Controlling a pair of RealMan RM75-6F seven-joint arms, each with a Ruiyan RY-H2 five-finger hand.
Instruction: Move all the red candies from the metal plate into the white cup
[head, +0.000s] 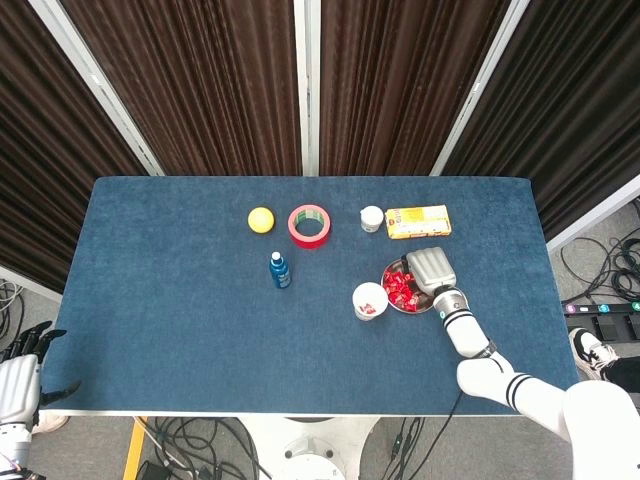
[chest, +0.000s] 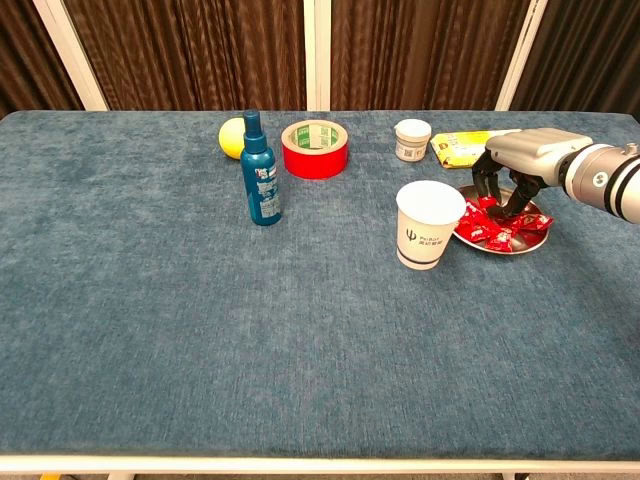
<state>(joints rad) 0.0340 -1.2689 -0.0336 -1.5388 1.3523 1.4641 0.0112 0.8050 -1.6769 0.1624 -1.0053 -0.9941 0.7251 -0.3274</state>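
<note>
One metal plate (chest: 538, 237) of red candies (chest: 490, 228) sat beside one white cup (chest: 428, 225) on the desk (chest: 300, 330). The right robot hand (chest: 512, 170) reached curled into the candies; whether it pinched one, I cannot tell. The left robot hand (head: 20, 375) hung spread off-desk.

Cluttered blue-clothed table (head: 160, 290)

Blue bottle (chest: 259, 172), red tape roll (chest: 315, 148), yellow ball (chest: 231, 137), white jar (chest: 411, 139), yellow packet (chest: 464, 147).

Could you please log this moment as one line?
right hand: fingers down among red candies | round metal plate | white paper cup: upright beside plate
</note>
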